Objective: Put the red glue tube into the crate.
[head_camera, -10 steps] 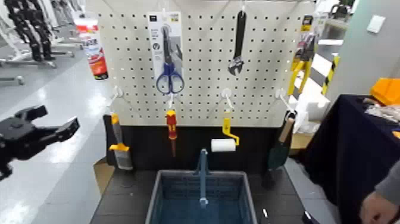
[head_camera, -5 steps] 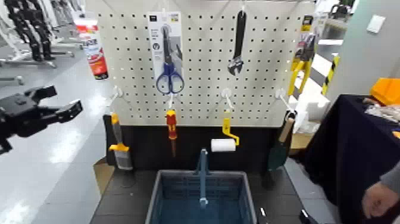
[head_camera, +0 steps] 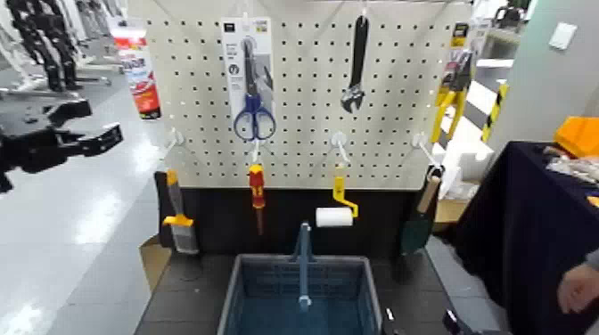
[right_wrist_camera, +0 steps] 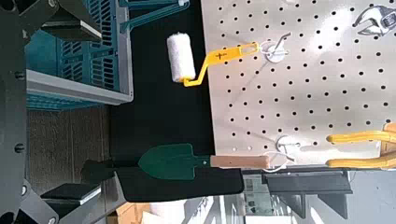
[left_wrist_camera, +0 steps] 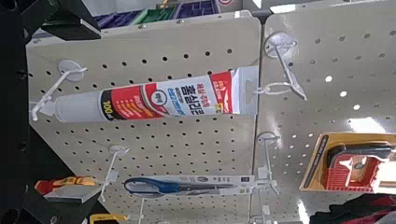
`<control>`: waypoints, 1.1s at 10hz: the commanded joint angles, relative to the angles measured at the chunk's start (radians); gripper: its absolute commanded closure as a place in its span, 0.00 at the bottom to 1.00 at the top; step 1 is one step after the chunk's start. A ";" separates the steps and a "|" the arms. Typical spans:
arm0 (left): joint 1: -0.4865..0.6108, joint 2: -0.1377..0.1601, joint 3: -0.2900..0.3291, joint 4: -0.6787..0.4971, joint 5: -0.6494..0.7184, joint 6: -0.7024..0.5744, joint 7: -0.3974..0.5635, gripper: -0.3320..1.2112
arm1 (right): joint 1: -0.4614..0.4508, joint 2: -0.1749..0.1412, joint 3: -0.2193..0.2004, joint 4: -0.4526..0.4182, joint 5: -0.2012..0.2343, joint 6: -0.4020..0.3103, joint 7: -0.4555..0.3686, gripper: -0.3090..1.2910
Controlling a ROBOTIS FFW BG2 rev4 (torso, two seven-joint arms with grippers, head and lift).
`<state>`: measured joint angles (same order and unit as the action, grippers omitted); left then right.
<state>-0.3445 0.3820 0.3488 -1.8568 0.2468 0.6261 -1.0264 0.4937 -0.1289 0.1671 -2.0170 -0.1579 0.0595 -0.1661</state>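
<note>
Left of the pegboard (head_camera: 303,89), the left pincer (head_camera: 78,125) hangs spread and empty near the red glue tube (head_camera: 139,71).

Crate (head_camera: 267,294) cut by bottom edge

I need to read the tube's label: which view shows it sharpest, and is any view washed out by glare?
Left wrist view: the red glue tube is close, evenly lit, print fairly crisp. Head view: tube small and soft, floor glaring beside the left gripper. Right wrist view: tube absent.

A workshop: tools hang on a white pegboard (head_camera: 303,107) over concrete floor.
</note>
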 commanded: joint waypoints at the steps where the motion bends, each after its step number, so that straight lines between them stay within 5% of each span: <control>1: -0.071 0.023 -0.040 0.070 0.000 -0.005 -0.055 0.31 | -0.007 0.003 0.002 0.007 -0.002 -0.001 0.010 0.29; 11: -0.281 0.067 -0.197 0.355 -0.006 -0.102 -0.181 0.34 | -0.035 0.015 -0.001 0.038 -0.006 -0.006 0.080 0.29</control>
<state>-0.6176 0.4495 0.1590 -1.5140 0.2383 0.5293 -1.2064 0.4594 -0.1138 0.1662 -1.9799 -0.1627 0.0536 -0.0868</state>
